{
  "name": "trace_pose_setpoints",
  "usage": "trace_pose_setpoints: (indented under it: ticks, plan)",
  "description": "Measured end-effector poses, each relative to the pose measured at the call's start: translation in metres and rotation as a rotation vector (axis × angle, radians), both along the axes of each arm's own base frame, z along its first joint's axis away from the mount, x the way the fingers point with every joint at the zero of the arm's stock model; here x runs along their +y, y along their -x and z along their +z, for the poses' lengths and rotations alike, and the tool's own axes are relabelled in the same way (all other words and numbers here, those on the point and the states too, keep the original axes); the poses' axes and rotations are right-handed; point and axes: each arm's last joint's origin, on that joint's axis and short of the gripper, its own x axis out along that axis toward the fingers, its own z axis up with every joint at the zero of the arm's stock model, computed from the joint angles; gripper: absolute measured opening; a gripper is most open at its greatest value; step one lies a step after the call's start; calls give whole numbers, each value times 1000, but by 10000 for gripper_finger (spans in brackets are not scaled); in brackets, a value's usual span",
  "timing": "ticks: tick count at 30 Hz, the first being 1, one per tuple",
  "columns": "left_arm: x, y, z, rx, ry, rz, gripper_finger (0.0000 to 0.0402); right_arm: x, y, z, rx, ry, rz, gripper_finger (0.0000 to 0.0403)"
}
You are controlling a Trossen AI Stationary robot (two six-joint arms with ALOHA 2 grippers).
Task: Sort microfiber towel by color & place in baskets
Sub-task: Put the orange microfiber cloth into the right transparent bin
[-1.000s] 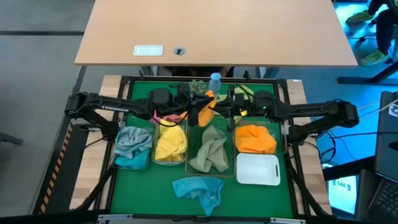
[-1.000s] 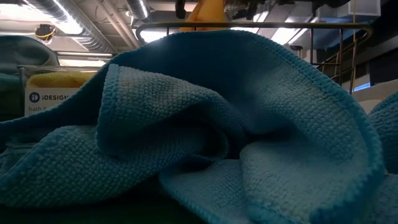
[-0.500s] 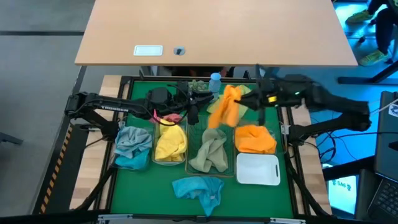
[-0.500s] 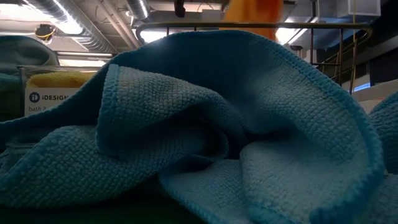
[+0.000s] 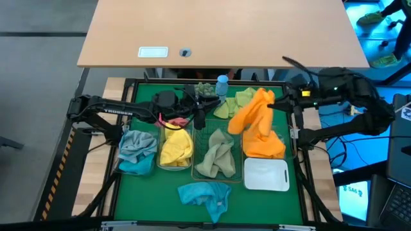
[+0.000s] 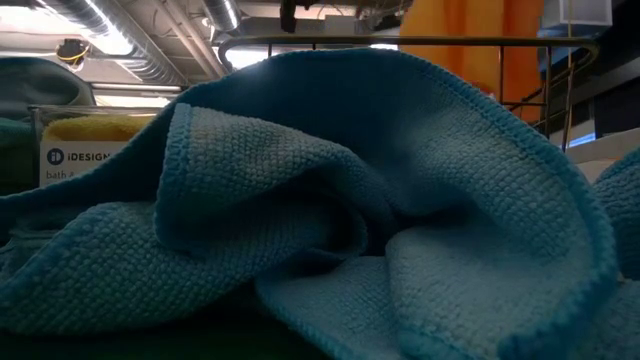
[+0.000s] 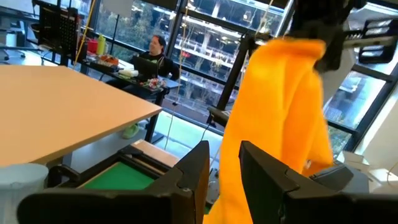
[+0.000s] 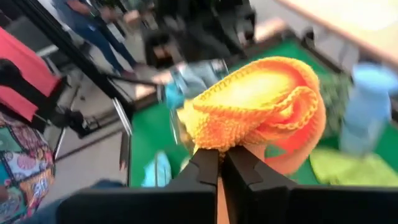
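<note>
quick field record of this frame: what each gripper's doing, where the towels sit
right gripper: shut on orange towel, held up over the bin with an orange towel inside
left gripper: open, empty, behind the olive towel's basket
blue-grey towel: in the leftmost bin
olive towel: in the dark wire-mesh basket
white bin: no towel in it
loose teal towel: on the green mat, at the front

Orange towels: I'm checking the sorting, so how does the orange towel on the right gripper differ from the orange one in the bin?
The hanging orange towel is pinched by the right gripper and held above the bins, drooping long; the binned orange towel lies bunched in its clear bin, touched by no gripper. Both are the same orange microfiber.
</note>
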Motion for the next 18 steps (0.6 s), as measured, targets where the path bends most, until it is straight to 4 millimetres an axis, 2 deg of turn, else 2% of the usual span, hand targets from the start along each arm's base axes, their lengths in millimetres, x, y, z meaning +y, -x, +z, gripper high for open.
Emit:
trace_pose_setpoints:
  ticks: [9, 15, 18]
  plan:
    - [0, 0, 0, 30, -90, 7, 85, 3, 26, -24, 303, -110, -27, 1]
    - [0, 0, 0, 30, -90, 14, 85, 3, 43, -36, 496, -153, -81, 1]
    - [1, 0, 0, 30, -90, 23, 85, 5, 43, -38, 490, -209, -46, 1]
